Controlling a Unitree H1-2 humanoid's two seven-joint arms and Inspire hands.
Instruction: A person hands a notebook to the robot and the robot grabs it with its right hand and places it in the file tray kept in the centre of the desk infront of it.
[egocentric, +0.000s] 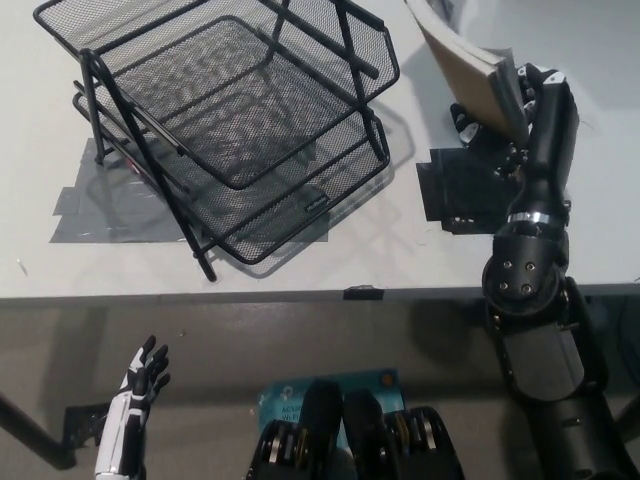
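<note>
Grey floor lies nearest, where the white left hand (140, 385) hangs spread below the bench (300, 272). Farther off, the black right hand (520, 105) clasps the notebook (470, 65) at the far right; placing it in the file tray (240, 130) remains.

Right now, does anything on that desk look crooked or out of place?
Yes. The black mesh file tray sits skewed to the desk edge, over grey tape patches. The notebook hangs tilted in the air, held by the right robot hand. The left robot hand rests low, off the desk.
</note>
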